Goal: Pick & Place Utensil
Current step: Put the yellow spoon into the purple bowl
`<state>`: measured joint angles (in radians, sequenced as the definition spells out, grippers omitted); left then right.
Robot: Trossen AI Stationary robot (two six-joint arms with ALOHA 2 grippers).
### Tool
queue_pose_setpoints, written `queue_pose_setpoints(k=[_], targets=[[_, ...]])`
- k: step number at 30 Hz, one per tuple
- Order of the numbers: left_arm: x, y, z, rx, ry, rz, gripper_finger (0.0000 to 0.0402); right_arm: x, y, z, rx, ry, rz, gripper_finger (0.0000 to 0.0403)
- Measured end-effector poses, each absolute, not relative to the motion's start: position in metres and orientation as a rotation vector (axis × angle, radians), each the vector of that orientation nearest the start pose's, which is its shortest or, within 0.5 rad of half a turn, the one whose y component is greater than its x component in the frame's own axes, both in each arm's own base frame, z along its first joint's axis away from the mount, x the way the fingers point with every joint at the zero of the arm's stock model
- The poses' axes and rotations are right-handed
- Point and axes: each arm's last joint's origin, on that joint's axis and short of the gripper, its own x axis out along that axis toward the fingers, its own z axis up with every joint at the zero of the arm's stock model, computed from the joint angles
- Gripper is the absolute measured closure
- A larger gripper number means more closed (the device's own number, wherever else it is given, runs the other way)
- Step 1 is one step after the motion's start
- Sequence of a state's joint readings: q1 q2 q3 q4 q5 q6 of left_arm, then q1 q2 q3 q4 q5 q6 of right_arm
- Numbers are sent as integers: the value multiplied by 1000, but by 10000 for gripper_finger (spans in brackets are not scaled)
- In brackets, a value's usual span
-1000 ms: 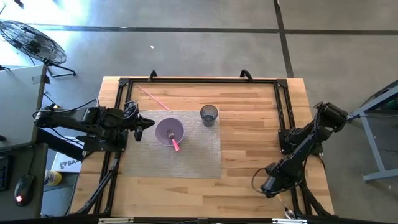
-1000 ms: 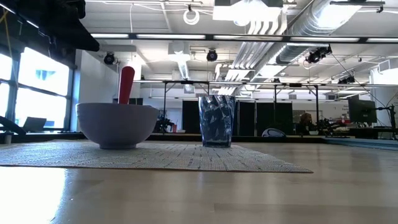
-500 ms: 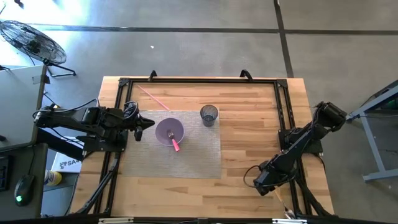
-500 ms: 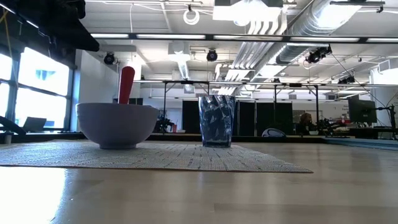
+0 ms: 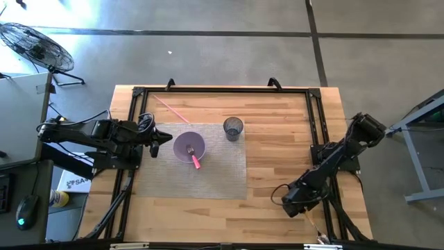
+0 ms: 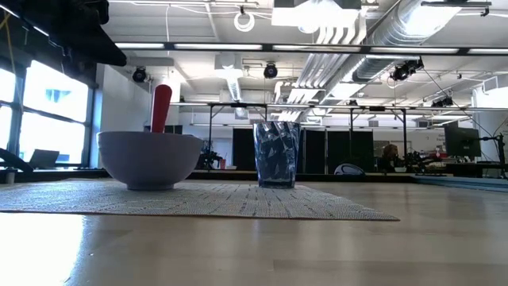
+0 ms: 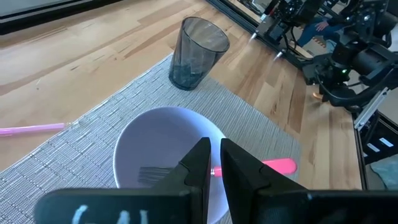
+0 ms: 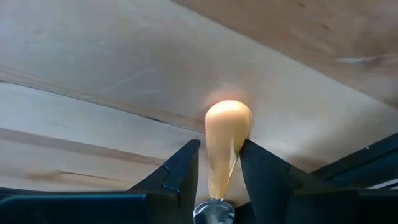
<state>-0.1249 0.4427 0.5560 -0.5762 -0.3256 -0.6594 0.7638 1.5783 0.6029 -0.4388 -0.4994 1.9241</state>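
Orange is the colour of the handle (image 8: 227, 144) that the right end effector (image 8: 217, 171) holds, with a dark finger pressed on each side of it. It is a utensil, but its working end is hidden, so I cannot tell what kind. In the high view this right end effector (image 5: 291, 203) is low over the near right part of the wooden bench (image 5: 277, 111), well apart from the mat (image 5: 222, 170).

The left end effector (image 7: 211, 163) has its fingers almost together and holds nothing. It hangs just beside the bowl (image 5: 189, 146), which sits on the mat. A fork (image 7: 152, 174) with a pink handle (image 5: 196, 162) lies in the bowl. A dark cup (image 5: 234, 128) stands on the mat's far corner, near the bowl. A pink straw (image 5: 170, 110) lies on the bare wood past the mat.

To do this step well, I think the right arm should grip tight, lift high first, then carry the utensil slowly to the mat. It should stay clear of the left arm and not knock the cup.
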Motion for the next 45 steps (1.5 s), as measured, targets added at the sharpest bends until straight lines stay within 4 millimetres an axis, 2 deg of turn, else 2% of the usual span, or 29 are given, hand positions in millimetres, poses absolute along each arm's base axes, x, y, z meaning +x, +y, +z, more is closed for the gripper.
queue_pose_setpoints(k=[8,16,21,26,34,38,42,45], targets=[[104,-4,261,-542,369,337,367,162,160,110,1124,1804,-653,340],[104,-4,261,-542,369,337,367,186,150,127,1049,1660,-707,317],[104,-4,261,-542,369,337,367,204,138,134,973,1481,-703,326],[104,-4,261,-542,369,337,367,212,125,134,897,1417,-708,329],[104,-4,261,-542,369,337,367,215,116,135,714,1329,-673,300],[104,-4,261,-542,369,337,367,216,116,135,682,1327,-650,277],[104,-4,261,-542,369,337,367,213,122,140,650,1351,-660,257],[104,-4,261,-542,369,337,367,211,132,152,640,1386,-673,247]])
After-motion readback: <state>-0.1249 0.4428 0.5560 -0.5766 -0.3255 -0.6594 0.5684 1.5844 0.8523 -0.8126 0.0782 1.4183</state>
